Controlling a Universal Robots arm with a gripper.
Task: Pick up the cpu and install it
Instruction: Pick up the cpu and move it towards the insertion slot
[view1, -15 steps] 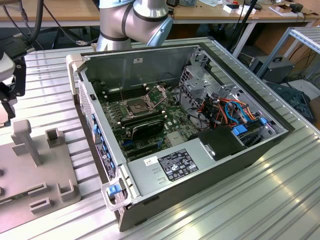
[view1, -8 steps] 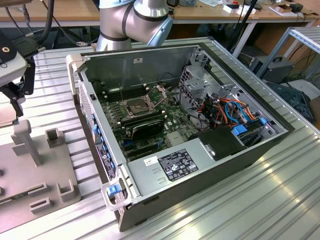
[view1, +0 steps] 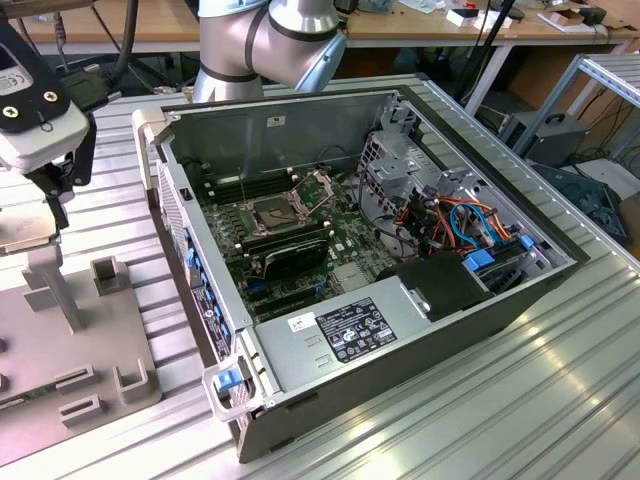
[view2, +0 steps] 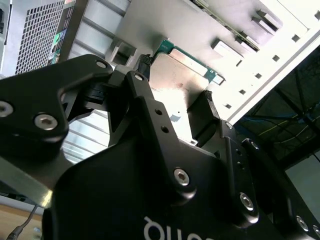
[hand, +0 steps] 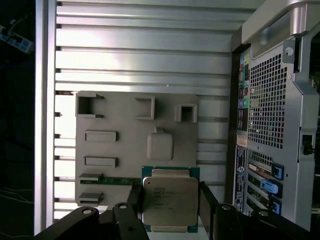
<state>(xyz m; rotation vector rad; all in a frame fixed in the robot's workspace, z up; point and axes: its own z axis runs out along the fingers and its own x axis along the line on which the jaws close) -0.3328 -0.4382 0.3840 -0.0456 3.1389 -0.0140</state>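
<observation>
The cpu (hand: 168, 202) is a flat square chip with a dull silver top and a green rim. It sits between the black fingers (hand: 208, 200) of my gripper (hand: 170, 206), which is shut on its two opposite edges. In the second wrist view the cpu (view2: 177, 82) shows from a low angle in the gripper (view2: 176, 85). In the exterior view the gripper (view1: 35, 225) hangs at the far left with the cpu (view1: 20, 238) raised above a grey fixture plate (view1: 70, 350). The dark socket (view1: 272, 212) lies inside the open computer case (view1: 420, 330), its metal frame hinged up.
The fixture plate (hand: 125, 150) carries a small square pedestal (hand: 160, 145) and several raised brackets and slots. The case's perforated rear panel (hand: 270, 125) stands close beside the plate. Inside the case are a black graphics card (view1: 290, 258), cables (view1: 470, 225) and a power supply (view1: 345, 330). The ribbed metal table (view1: 520, 400) lies all around.
</observation>
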